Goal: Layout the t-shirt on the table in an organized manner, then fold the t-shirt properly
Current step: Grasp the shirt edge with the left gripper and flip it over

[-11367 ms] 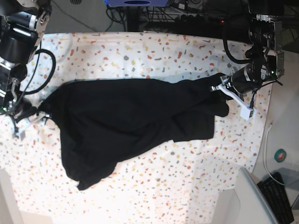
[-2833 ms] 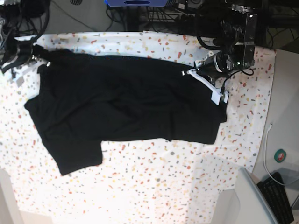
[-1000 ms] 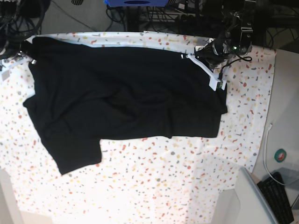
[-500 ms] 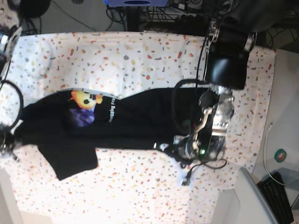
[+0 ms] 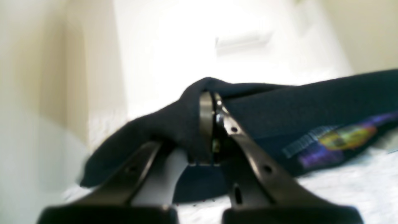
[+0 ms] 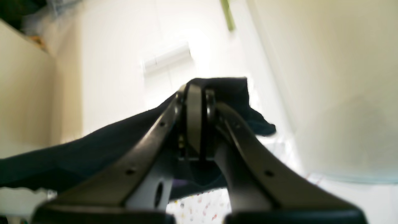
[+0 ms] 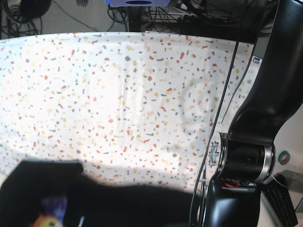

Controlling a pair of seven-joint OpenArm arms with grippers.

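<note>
Left gripper: our left gripper (image 5: 214,102) has its dark jaws pressed together, and a fold of the large black short-sleeved cloth t-shirt (image 5: 279,115) is pinched between them. The cloth drapes over the tips and runs off to the right of the wrist view.

Right gripper: our right gripper (image 6: 194,93) is likewise clamped tight on a bunched edge of the t-shirt (image 6: 77,155), the fabric trailing away to the left of that view.

T-shirt: in the base view we see the t-shirt (image 7: 109,205) only along the bottom edge, low and close to the camera, well off the middle of the table. Its purple, orange and yellow printed patch (image 7: 47,215) shows at the bottom left, and again in the left wrist view (image 5: 339,141).

Table: the large flat surface in white cloth with red, yellow and grey flecks (image 7: 123,94) is bare across most of the base view. The black left arm (image 7: 255,142) rises at the right.

Done, as we judge it: both ends of the garment are gripped and it looks stretched between our two arms.

Left, as we judge it: the shirt is not yet laid flat on the table, so the spreading is unfinished and no fold has begun.
</note>
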